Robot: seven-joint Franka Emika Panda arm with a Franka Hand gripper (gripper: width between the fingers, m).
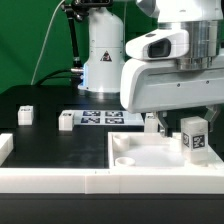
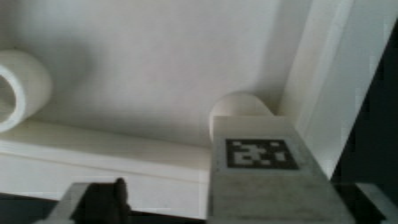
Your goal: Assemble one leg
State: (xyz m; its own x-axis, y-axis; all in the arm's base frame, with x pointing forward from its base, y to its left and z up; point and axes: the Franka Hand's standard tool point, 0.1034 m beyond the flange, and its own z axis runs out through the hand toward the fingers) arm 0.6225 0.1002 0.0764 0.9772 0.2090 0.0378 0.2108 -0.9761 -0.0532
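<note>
running along the bottom of the exterior view, a white rail [image 1: 50, 182] fronted the white plate [image 1: 155, 152]. at lower right, the leg [image 1: 193, 136] stood upright at the plate's right edge, tag toward the camera, between the spread jaws of the gripper [image 2: 231, 195]. the wrist view showed a gap to one finger [image 2: 98, 200], the other finger just beside the leg. behind, the marker board [image 1: 100, 118] lay at mid-frame.

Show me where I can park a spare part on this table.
Free: black table between the far-left leg and the front rail; also the middle of the plate. Crowded: the marker board strip with spare legs beside it, and the plate corner where the gripper straddles the leg.
</note>
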